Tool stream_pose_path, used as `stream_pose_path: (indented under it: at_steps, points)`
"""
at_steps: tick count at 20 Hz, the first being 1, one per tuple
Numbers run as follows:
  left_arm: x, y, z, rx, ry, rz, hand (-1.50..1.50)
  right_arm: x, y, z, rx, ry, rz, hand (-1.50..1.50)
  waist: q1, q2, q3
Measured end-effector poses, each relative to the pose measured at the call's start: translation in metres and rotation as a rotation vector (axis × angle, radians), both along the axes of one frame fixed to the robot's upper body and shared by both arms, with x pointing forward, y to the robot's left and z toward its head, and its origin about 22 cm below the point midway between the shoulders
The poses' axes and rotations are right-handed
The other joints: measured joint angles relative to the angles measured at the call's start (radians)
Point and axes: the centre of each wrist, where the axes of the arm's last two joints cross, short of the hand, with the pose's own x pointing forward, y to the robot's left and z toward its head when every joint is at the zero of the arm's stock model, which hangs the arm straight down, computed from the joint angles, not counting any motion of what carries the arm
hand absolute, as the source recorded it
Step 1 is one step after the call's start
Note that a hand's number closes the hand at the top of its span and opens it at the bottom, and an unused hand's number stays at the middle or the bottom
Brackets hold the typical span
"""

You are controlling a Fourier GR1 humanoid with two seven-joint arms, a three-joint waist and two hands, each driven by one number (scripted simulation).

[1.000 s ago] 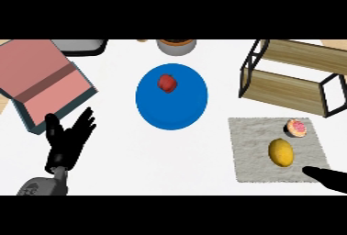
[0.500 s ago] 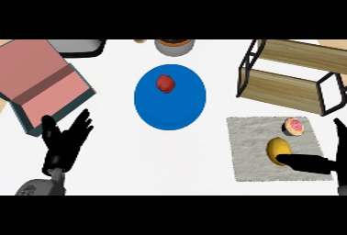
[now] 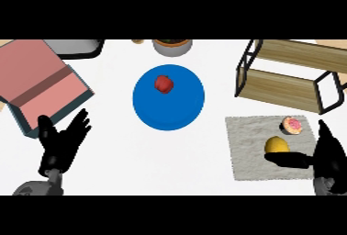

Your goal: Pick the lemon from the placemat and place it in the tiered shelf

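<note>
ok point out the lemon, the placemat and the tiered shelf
lemon (image 3: 276, 144), head view, middle of its yellow skin
placemat (image 3: 249, 153), head view, bare grey cloth left of the lemon
tiered shelf (image 3: 274, 84), head view, lower wooden board

You have a blue plate (image 3: 169, 110) mid-table carrying a red fruit (image 3: 163, 84), an open pink-lined box (image 3: 41, 87) at left, and a bowl (image 3: 171, 46) at the far edge.

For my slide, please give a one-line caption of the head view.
Right hand open beside the lemon on the placemat, tiered shelf behind.
</note>
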Motion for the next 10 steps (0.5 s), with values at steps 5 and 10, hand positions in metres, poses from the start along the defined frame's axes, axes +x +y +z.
stream_pose_path:
  at_steps: [5, 10]
  points:
    - [0.001, -0.001, -0.005, 0.0, 0.0, 0.007, 0.0, 0.009, 0.006, -0.014, -0.005, 0.021, -0.012, -1.5, -0.004, 0.001, 0.0]
    - [0.002, -0.002, -0.006, -0.006, 0.004, 0.008, 0.0, 0.016, 0.01, -0.029, -0.031, 0.057, -0.036, -1.5, -0.005, 0.001, 0.0]
